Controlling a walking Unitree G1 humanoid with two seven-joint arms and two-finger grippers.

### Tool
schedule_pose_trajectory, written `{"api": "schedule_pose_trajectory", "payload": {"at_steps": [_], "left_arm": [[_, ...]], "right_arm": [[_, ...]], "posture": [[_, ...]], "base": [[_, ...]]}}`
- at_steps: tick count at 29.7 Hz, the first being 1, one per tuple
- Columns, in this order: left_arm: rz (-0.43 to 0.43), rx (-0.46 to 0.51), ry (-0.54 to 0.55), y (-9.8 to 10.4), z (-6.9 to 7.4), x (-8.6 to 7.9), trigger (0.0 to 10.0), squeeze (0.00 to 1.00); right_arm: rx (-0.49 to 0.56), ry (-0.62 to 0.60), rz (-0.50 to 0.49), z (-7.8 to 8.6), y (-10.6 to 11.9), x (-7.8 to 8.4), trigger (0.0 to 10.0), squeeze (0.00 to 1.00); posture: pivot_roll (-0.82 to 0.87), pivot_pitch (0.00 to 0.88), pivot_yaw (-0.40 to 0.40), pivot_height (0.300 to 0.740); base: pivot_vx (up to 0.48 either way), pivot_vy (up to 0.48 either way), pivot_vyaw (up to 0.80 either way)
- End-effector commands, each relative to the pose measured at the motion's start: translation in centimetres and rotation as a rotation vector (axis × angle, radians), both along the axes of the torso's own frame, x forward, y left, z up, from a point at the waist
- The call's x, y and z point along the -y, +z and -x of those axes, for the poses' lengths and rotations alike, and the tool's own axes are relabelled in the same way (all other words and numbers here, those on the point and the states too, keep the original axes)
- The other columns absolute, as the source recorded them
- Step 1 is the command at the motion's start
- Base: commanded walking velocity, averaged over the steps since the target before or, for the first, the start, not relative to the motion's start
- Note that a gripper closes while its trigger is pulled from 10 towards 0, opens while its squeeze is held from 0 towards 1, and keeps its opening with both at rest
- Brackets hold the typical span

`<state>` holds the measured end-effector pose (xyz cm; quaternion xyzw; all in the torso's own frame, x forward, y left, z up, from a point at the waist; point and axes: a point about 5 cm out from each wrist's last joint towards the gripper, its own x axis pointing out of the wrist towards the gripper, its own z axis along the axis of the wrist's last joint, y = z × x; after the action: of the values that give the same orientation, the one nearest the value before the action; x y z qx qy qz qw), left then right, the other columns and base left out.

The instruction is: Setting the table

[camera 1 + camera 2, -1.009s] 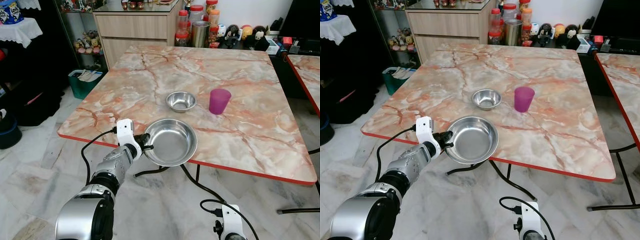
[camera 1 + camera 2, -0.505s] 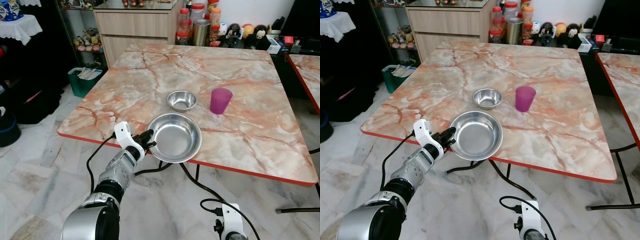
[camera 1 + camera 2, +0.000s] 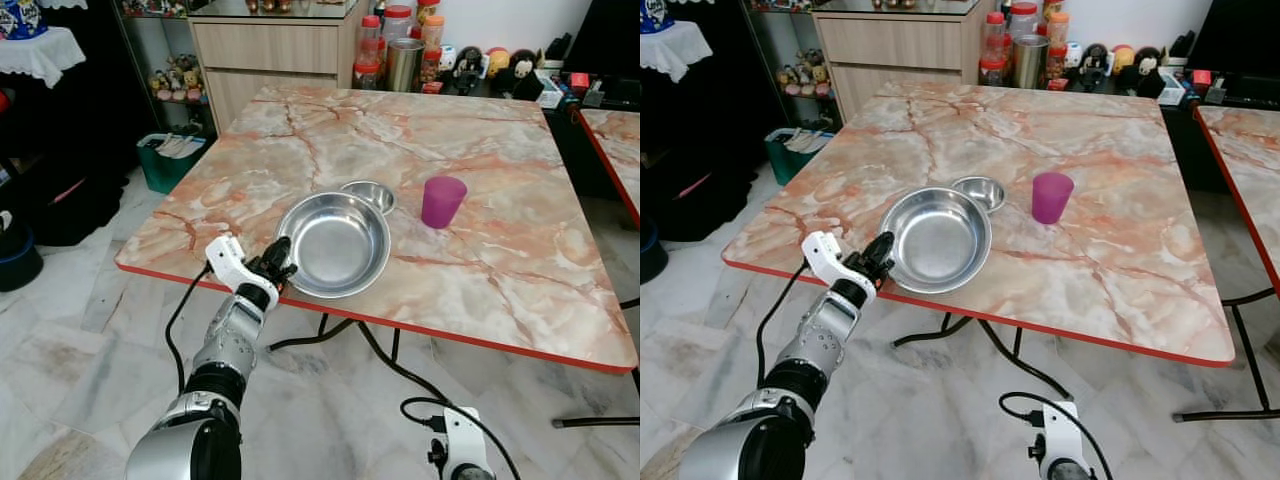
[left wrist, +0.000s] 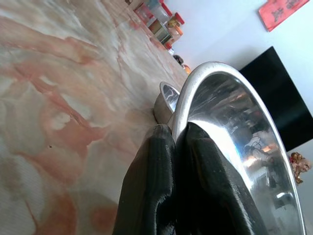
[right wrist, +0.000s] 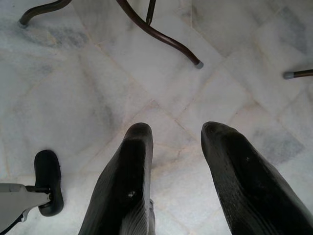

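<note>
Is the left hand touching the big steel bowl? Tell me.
Touching. The left wrist view shows the left hand pinching the big steel bowl by its rim.

The large steel bowl point(image 3: 333, 244) is tilted, its near rim pinched in the left end effector point(image 3: 279, 262). Just beyond it sits a small steel bowl point(image 3: 372, 193); farther right stands an upright purple cup point(image 3: 441, 201).
</note>
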<state>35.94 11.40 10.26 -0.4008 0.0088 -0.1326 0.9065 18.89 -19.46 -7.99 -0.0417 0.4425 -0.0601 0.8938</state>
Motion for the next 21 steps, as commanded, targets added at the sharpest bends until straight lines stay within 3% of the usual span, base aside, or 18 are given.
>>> {"api": "schedule_pose_trajectory", "payload": {"at_steps": [1, 10, 13, 21], "left_arm": [[-0.004, 0.047, 0.029, 0.80, -0.14, -0.54, 10.0, 0.00], [-0.002, 0.054, 0.056, 1.01, -0.25, -0.94, 10.0, 0.00], [-0.011, 0.061, 0.054, 1.10, -0.25, -0.95, 10.0, 0.00], [-0.012, 0.068, 0.050, 1.21, -0.20, -0.68, 10.0, 0.00]], "right_arm": [[0.004, -0.015, 0.003, -0.03, 0.06, 0.24, 10.0, 0.00], [0.000, -0.029, -0.011, 0.15, -0.05, 0.19, 10.0, 0.00], [-0.002, -0.029, -0.011, 0.17, -0.07, 0.16, 10.0, 0.00], [0.009, -0.016, -0.006, 0.01, 0.03, 0.12, 10.0, 0.00]], "posture": [[0.03, 0.000, 0.016, 0.740], [0.04, 0.000, 0.015, 0.740], [0.04, 0.000, 0.015, 0.740], [0.03, 0.000, 0.016, 0.740]], "base": [[0.000, -0.454, 0.00], [0.000, -0.472, 0.00], [0.000, -0.466, -0.78], [0.000, -0.462, 0.00]]}}
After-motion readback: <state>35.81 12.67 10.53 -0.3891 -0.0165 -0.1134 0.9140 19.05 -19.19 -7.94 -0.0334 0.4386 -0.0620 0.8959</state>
